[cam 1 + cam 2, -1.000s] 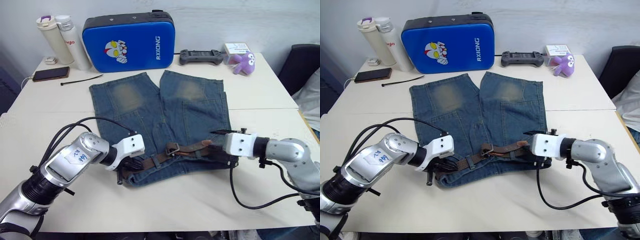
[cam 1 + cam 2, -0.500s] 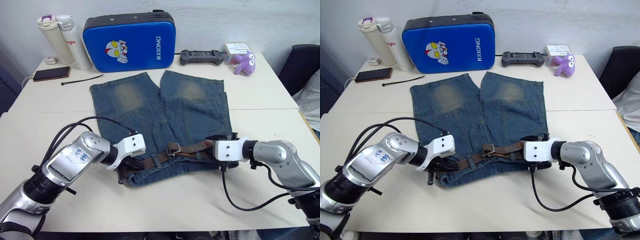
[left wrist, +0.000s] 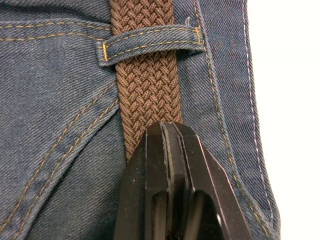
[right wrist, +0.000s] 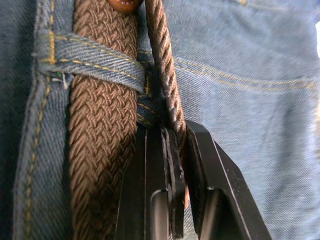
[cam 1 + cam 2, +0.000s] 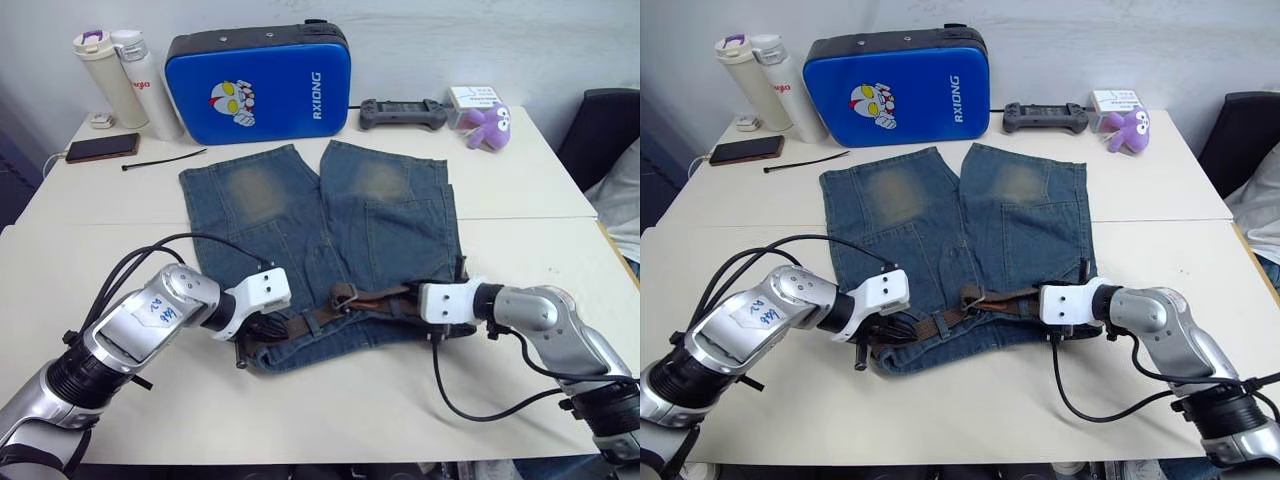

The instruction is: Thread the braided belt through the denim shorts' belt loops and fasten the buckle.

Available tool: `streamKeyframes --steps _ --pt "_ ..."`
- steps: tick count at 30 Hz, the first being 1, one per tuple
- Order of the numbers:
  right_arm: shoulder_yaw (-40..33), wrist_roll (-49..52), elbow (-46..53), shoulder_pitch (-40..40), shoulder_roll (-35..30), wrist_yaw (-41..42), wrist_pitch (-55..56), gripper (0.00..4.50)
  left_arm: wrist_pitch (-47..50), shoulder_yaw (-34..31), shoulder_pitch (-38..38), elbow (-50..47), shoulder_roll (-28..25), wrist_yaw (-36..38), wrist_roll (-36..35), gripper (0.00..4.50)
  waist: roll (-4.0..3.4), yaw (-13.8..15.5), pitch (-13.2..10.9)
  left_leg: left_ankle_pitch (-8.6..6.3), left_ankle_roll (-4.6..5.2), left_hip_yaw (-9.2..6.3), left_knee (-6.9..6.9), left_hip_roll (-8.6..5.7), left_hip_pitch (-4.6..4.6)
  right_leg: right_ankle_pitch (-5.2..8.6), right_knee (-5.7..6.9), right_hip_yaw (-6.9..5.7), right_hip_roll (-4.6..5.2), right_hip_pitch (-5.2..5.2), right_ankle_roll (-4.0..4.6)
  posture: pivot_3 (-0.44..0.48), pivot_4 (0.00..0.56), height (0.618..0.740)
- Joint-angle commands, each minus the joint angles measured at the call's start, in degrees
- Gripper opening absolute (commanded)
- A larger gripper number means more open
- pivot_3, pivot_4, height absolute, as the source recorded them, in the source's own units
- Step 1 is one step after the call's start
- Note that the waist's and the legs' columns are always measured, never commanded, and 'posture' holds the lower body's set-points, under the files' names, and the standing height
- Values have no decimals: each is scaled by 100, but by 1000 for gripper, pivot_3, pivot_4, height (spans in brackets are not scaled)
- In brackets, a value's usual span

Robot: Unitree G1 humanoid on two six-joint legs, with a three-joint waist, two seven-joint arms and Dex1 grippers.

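The denim shorts (image 5: 300,210) lie flat on the table, waistband toward me. The braided belt (image 5: 385,298) runs along that waistband, its silver buckle (image 5: 344,296) near the middle. My left gripper (image 5: 258,330) rests shut at the waistband's left end, fingertips (image 3: 167,137) pressing on the belt just short of a belt loop (image 3: 150,45) that the strap passes under. My right gripper (image 5: 412,302) sits right of the buckle, shut on a twisted edge-on stretch of belt (image 4: 162,75). Beside it the flat strap (image 4: 100,140) passes under another loop (image 4: 95,62).
Along the back of the table stand a blue case (image 5: 258,82), two bottles (image 5: 110,75), a phone (image 5: 100,147), a black cable tie (image 5: 165,160), a game controller (image 5: 402,113) and a purple plush (image 5: 487,125). A dark chair (image 5: 605,130) stands at the right.
My right gripper has come down and closed on the belt. The left arm has stayed put.
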State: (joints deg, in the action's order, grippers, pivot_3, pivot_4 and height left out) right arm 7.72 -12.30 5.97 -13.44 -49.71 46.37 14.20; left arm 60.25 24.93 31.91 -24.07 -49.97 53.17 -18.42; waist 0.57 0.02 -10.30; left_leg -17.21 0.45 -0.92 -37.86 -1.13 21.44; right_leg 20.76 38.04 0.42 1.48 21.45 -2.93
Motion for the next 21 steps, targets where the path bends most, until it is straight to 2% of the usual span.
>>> streamKeyframes --steps 1,6,11,21 --pt "-661 -31 128 301 -377 -314 656 84 6 136 -79 75 -49 -38 155 0 0 -6 0 0 0 1 0 0 0 0 0 1 0 0 0 0 150 740" --pt "-839 -420 -297 739 -709 -633 1136 84 -96 236 4 155 -29 46 194 0 0 -2 0 0 0 2 0 0 -2 0 1 1 0 -2 0 0 150 740" --pt "-681 -949 -834 892 -774 -1022 1295 84 -132 278 72 204 -56 108 216 0 0 7 0 0 0 2 0 -1 -1 0 -1 1 0 -4 0 0 150 740" --pt "-384 -1392 -1616 946 -895 -1505 1633 84 -289 155 -74 267 -605 336 271 0 2 28 1 0 0 -1 0 -2 -7 0 -7 0 1 -14 -1 0 150 740"
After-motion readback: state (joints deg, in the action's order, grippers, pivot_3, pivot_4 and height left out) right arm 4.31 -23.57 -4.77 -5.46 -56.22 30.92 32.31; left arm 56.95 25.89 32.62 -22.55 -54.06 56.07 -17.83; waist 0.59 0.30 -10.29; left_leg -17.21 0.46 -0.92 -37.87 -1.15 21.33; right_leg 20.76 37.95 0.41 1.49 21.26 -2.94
